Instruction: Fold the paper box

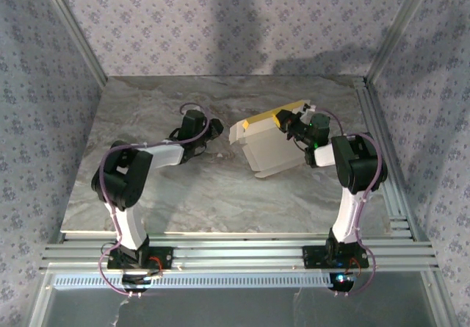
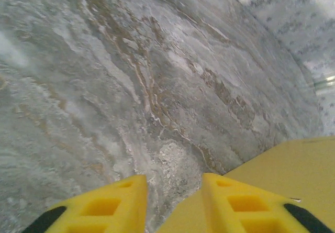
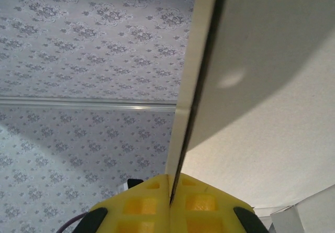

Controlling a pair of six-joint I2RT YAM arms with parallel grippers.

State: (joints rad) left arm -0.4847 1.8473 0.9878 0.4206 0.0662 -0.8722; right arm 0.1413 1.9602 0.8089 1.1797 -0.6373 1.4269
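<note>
The paper box [image 1: 270, 148] is held tilted above the table right of centre, cream face toward the camera and a yellow strip along its upper edge. My right gripper [image 1: 285, 123] is shut on that upper right edge. In the right wrist view the fingers [image 3: 170, 185] pinch two thin cream panels [image 3: 272, 112] edge-on. My left gripper [image 1: 216, 128] sits just left of the box, low over the table. In the left wrist view its fingers [image 2: 174, 179] stand apart with marble between them, and the yellow face of the box [image 2: 293, 165] lies beside and under the right finger [image 2: 235, 201].
The marble table [image 1: 183, 187] extends left and forward of the box. Aluminium frame rails run along the right side [image 1: 380, 143] and the front [image 1: 235, 252]. Patterned walls close in the back and both sides.
</note>
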